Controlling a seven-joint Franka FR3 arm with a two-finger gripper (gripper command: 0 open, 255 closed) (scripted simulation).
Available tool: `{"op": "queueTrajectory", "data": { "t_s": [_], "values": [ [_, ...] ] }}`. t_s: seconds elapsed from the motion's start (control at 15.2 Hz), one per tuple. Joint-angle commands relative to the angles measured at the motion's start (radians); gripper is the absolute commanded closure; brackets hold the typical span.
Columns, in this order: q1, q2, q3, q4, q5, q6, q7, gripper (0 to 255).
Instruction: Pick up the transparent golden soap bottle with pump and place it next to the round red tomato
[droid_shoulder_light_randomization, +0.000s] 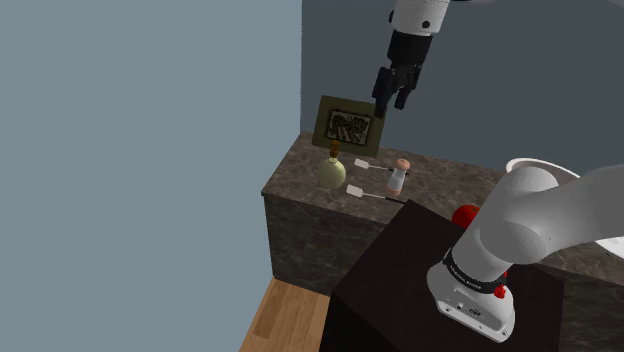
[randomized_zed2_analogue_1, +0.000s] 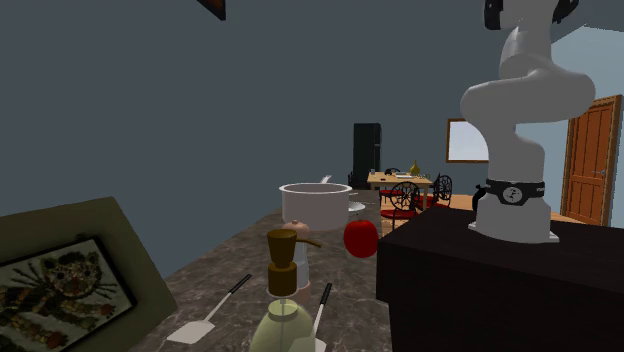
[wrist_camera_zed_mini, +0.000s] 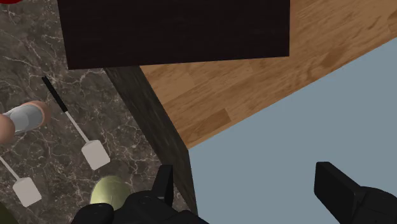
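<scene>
Your gripper (droid_shoulder_light_randomization: 392, 92) hangs high over the frame (droid_shoulder_light_randomization: 345, 125), its fingers (wrist_camera_zed_mini: 162, 186) standing well apart with nothing between them. Nothing is lifted yet, so count the task as barely begun.

The bottle (droid_shoulder_light_randomization: 333, 170), pale yellowish with a brown pump on top, stands upright on the counter (droid_shoulder_light_randomization: 300, 185) just in front of the frame, near the counter's corner. In the wrist view its round top (wrist_camera_zed_mini: 108, 192) sits off to the side of one finger and not between the two, so by my reading you are not lined up over it.

Two spatulas (droid_shoulder_light_randomization: 362, 178) lie flat a little farther from the frame than the bottle, and a small jar (droid_shoulder_light_randomization: 399, 177) stands beyond them. The tomato (droid_shoulder_light_randomization: 466, 215) is well apart from the frame, past the jar and right against the stand (droid_shoulder_light_randomization: 400, 285). In the second exterior view it shows in front of a pot (randomized_zed2_analogue_1: 315, 205).

What is left for you is nearly everything: centre over the pump, come down, close on the bottle, lift it, carry it away from the frame past the spatulas and jar, and set it beside the tomato.
</scene>
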Motion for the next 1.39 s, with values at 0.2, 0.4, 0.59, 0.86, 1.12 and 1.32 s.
{"op": "queueTrajectory", "data": {
  "t_s": [0.2,0.4,0.59,0.86,1.12,1.32],
  "values": [
    [-0.013,0.068,-0.028,-0.019,-0.017,0.084,-0.034,0],
    [-0.024,0.146,-0.057,-0.027,-0.03,0.167,-0.068,0],
    [-0.034,0.232,-0.085,-0.023,-0.038,0.246,-0.101,0],
    [-0.045,0.359,-0.122,0.001,-0.04,0.344,-0.146,0],
    [-0.054,0.495,-0.156,0.046,-0.03,0.431,-0.194,0],
    [-0.062,0.602,-0.179,0.093,-0.014,0.486,-0.232,0]
  ]
}}
